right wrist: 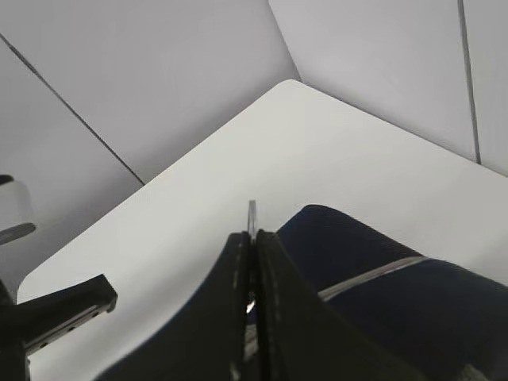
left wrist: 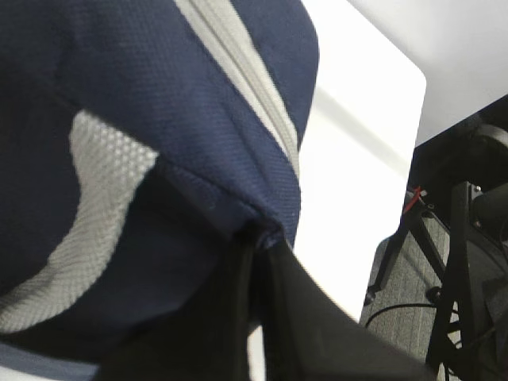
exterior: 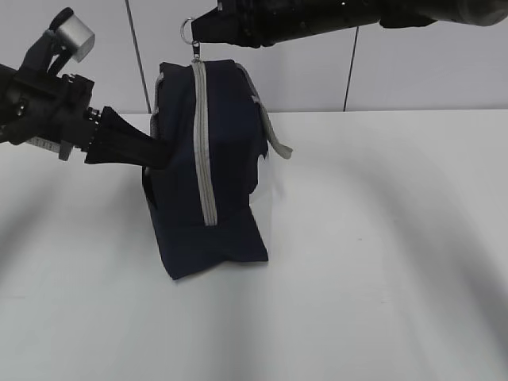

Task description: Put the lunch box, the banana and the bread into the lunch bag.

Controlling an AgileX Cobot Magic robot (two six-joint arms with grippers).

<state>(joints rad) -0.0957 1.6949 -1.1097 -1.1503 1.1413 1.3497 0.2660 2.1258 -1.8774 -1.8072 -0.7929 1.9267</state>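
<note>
The dark navy lunch bag (exterior: 214,167) stands on end on the white table, with its grey zipper (exterior: 202,143) running up its face. My left gripper (exterior: 163,155) is shut on a fold of the bag's fabric at its left side; the left wrist view shows the gripper's tips (left wrist: 258,238) pinching the navy cloth (left wrist: 159,119). My right gripper (exterior: 198,30) reaches across from the right above the bag and is shut on the metal ring pull (exterior: 188,28), whose edge sticks out past the right gripper (right wrist: 252,236). The lunch box, the banana and the bread are out of view.
A grey strap handle (exterior: 274,135) hangs off the bag's right side. The white table (exterior: 381,262) stretches to the right and front of the bag. Grey wall panels stand behind. The table's edge (left wrist: 397,198) drops to floor and a dark metal frame.
</note>
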